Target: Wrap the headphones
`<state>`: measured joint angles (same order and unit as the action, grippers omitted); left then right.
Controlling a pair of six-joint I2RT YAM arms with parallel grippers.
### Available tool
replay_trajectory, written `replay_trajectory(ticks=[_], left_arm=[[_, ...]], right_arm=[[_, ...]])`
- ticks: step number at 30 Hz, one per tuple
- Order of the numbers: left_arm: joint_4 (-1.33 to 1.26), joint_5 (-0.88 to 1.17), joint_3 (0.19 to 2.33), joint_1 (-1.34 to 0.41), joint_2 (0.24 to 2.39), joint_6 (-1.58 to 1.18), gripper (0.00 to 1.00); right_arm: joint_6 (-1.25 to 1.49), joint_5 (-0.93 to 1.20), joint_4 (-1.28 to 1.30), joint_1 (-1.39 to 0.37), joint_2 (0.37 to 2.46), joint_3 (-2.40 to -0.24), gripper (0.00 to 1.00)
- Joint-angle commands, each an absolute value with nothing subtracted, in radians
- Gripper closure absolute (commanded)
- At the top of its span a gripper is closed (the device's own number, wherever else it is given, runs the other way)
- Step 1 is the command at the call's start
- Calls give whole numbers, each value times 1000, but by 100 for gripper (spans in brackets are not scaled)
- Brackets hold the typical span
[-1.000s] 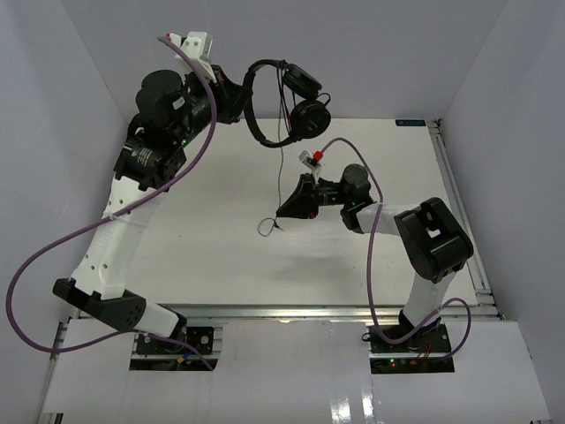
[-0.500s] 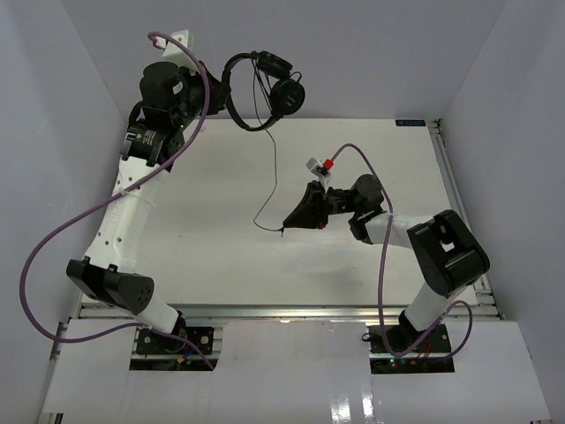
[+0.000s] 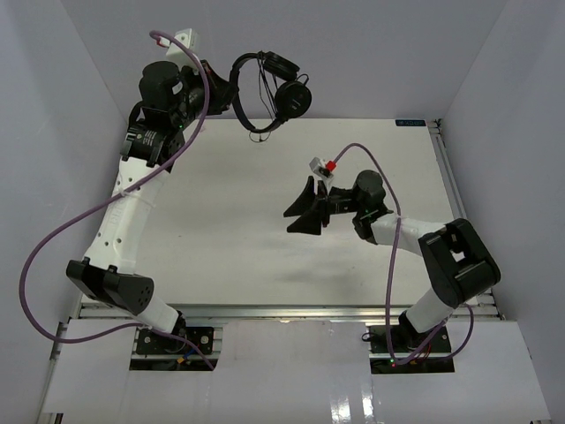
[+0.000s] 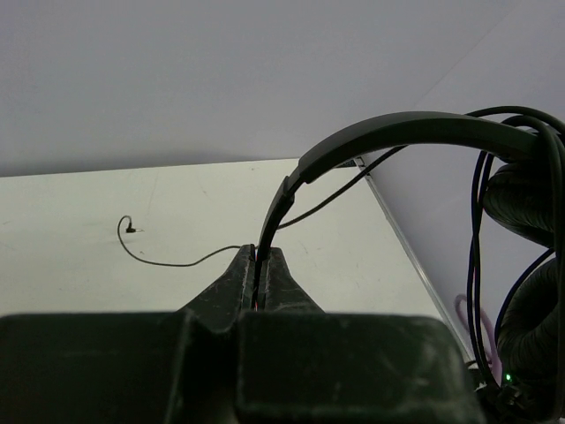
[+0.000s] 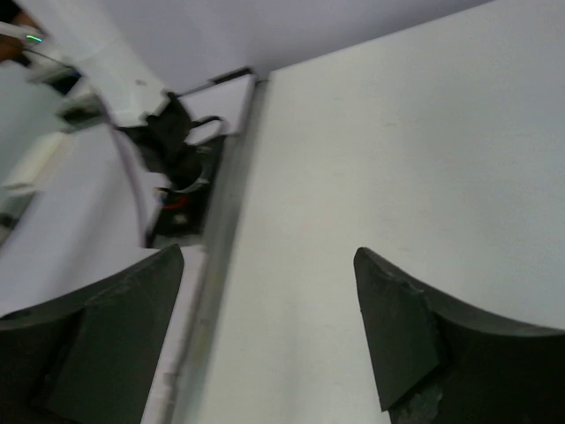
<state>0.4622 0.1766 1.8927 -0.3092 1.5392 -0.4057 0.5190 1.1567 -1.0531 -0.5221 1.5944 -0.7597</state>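
Black left gripper (image 4: 261,265) clamped shut on headband of headphones (image 4: 397,129), held aloft at 12 o'clock, over far counter (image 3: 212,230) edge, earcups (image 3: 293,99) hanging at gripper's 3 o'clock. Near counter centre, right gripper (image 3: 299,215), fingers wide apart.

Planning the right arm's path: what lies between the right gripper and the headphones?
Top view: only bare table between the right gripper and the headphones. The cable's end is in the air, close under the headphones.
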Motion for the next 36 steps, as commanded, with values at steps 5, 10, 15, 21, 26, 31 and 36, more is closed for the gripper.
replay_trajectory(ticks=[5,10,15,21,26,31,36], left_arm=[[400,240,1896,-311,1428,-438,100],[399,260,1880,-311,1402,-456,100],[397,285,1871,-311,1390,-476,100],[397,297,1853,-311,1367,-482,100],[395,298,1847,-311,1357,-478,100],[396,296,1848,-311,1352,-474,100],[393,300,1846,-311,1350,-472,100]], right_arm=[[-53,692,-498,-460,1541,-1089,10],[75,638,-657,-469,1649,-1161,10],[101,543,-671,-533,1792,-1270,10],[382,847,-852,-552,1908,-1376,13],[858,1102,-1439,-591,2000,-1301,34],[561,987,-1139,-626,1880,-1218,31],[422,940,-956,-630,1821,-1229,28]])
